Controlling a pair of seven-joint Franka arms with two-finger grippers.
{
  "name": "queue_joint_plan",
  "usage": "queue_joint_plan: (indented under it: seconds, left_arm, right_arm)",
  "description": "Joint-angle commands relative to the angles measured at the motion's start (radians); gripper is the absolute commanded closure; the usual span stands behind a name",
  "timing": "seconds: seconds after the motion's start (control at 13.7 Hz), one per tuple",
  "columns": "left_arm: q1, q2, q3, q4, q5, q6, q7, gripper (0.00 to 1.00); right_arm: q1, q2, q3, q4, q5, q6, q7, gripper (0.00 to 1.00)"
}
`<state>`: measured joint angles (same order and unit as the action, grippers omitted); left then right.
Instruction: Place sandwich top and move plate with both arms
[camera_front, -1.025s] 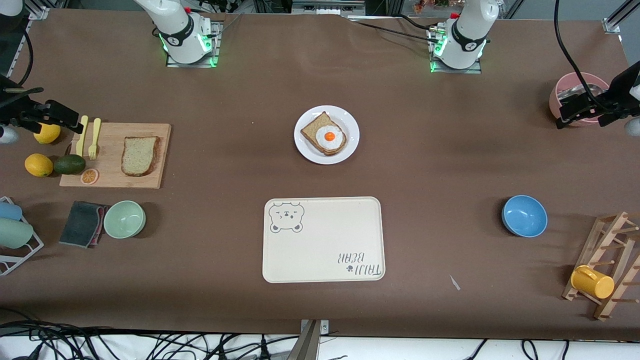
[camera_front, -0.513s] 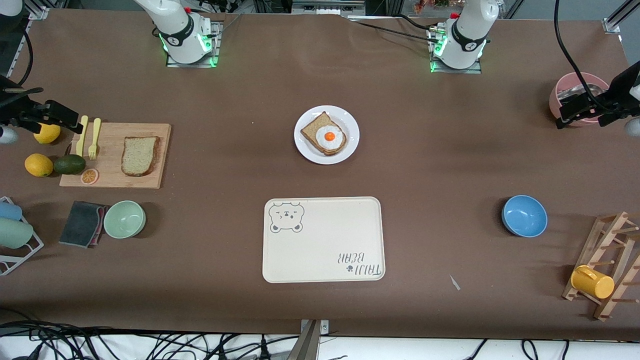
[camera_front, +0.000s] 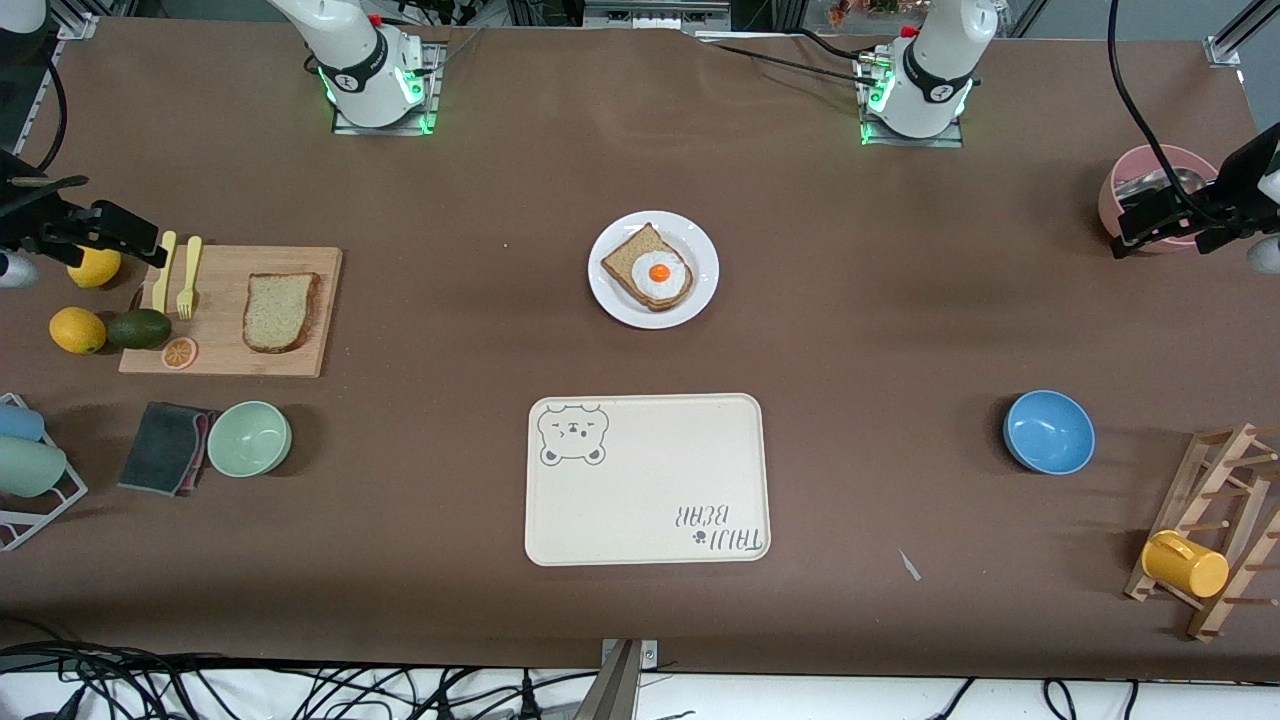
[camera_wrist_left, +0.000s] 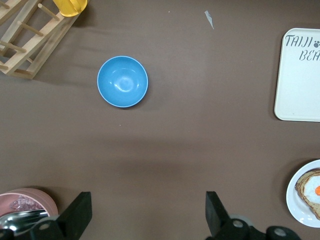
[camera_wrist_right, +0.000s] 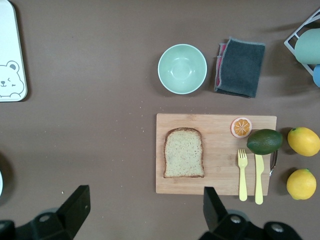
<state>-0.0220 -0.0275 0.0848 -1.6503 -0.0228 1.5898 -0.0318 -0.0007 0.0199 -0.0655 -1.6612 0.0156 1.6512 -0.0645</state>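
Note:
The sandwich top (camera_front: 280, 311) (camera_wrist_right: 184, 152), a plain wholegrain slice, lies flat on a wooden cutting board (camera_front: 230, 340) toward the right arm's end of the table. The white plate (camera_front: 702, 252) (camera_wrist_left: 295, 201) sits mid-table and carries a bread slice with a fried egg (camera_front: 648, 268). My right gripper (camera_front: 105, 235) (camera_wrist_right: 145, 195) hangs open and empty, high over the table by the board. High over the left arm's end near a pink bowl (camera_front: 1135, 185), my left gripper (camera_front: 1160, 215) (camera_wrist_left: 147, 197) is also open and empty.
Yellow fork and knife (camera_front: 177, 272), an avocado (camera_front: 139, 328), lemons (camera_front: 77, 330) and an orange slice lie at the board. A green bowl (camera_front: 249, 438), a grey cloth (camera_front: 165, 447), a cream bear tray (camera_front: 648, 500), a blue bowl (camera_front: 1049, 432) and a rack with a yellow mug (camera_front: 1185, 563) lie nearer the camera.

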Motion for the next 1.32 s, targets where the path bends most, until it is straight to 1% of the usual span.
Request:
queue_joint_plan:
  seconds: [0.0, 0.51, 0.81, 1.03, 1.1, 1.17, 1.25]
  left_arm:
    - [0.01, 0.015, -0.005, 0.026, -0.008, -0.014, -0.003, 0.0]
    - [0.01, 0.015, -0.005, 0.023, -0.008, -0.014, -0.003, 0.0]
    - [0.01, 0.017, -0.005, 0.021, -0.008, -0.014, -0.003, 0.0]
    - [0.01, 0.017, -0.007, 0.021, -0.008, -0.014, -0.003, 0.0]
    - [0.01, 0.02, -0.005, 0.02, -0.008, -0.014, -0.003, 0.0]
    - [0.01, 0.023, -0.005, 0.021, -0.006, -0.014, -0.003, 0.0]
    - [0.01, 0.024, -0.007, 0.021, -0.008, -0.014, -0.003, 0.0]
  right_arm:
    - [0.002, 0.005, 0.0, 0.012, 0.006, -0.014, 0.008, 0.0]
    - [0.004, 0.012, 0.003, 0.0, 0.003, -0.028, 0.011, 0.0]
    - [0.004, 0.032, 0.001, -0.017, 0.003, -0.065, 0.012, 0.0]
    - [0.004, 0.055, 0.001, -0.041, 0.0, -0.068, 0.005, 0.0]
    - [0.004, 0.057, 0.001, -0.058, -0.009, -0.058, 0.005, 0.0]
    - [0.01, 0.06, 0.003, -0.064, -0.046, -0.053, 0.012, 0.0]
    - [0.039, 0.07, 0.003, -0.078, -0.09, -0.039, 0.014, 0.0]
